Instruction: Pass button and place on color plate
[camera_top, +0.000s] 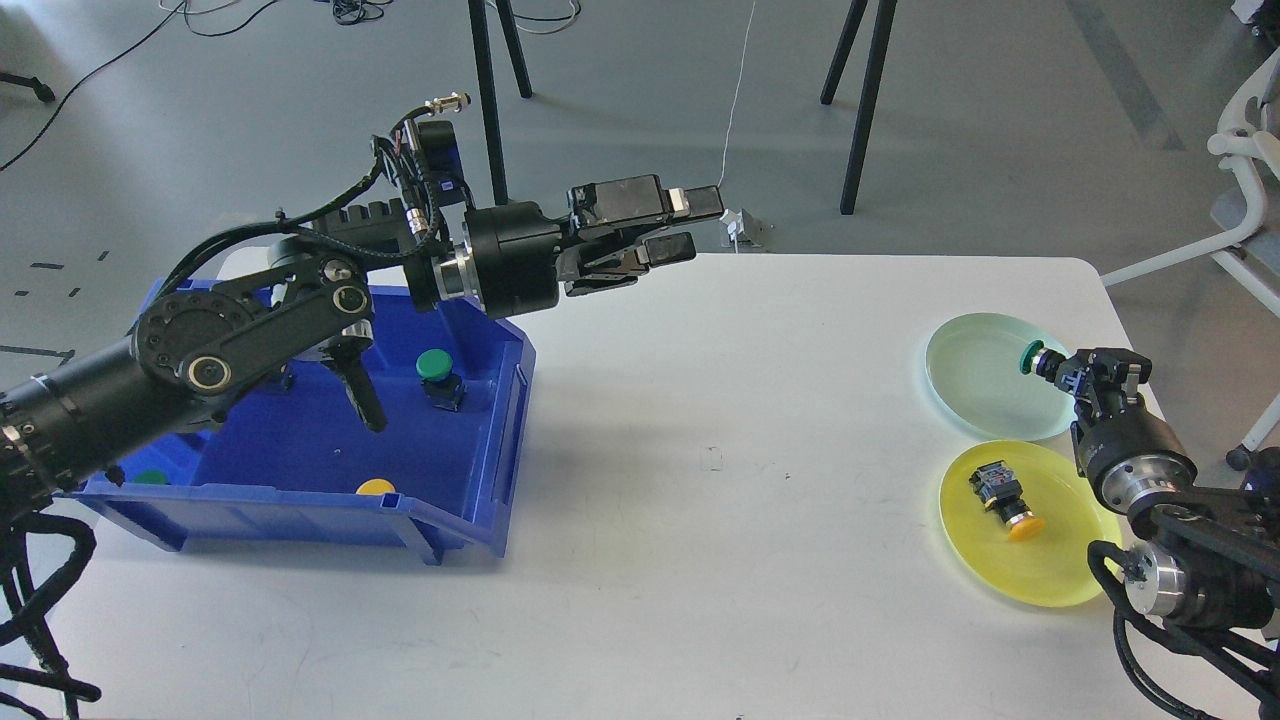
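My right gripper (1062, 372) is shut on a green-capped button (1033, 357) and holds it over the right part of the pale green plate (975, 375). A yellow plate (1050, 560) in front of it carries a yellow-capped button (1005, 493). My left gripper (685, 225) is open and empty, raised above the table's far edge, right of the blue bin (300, 460). The bin holds a green button (438, 374), a yellow button (377, 487) and another green one (152, 476) at its left.
The white table (700, 500) lies between the bin and the plates. Black stand legs (865, 100) rise behind the table. A white chair (1250, 200) stands at the far right.
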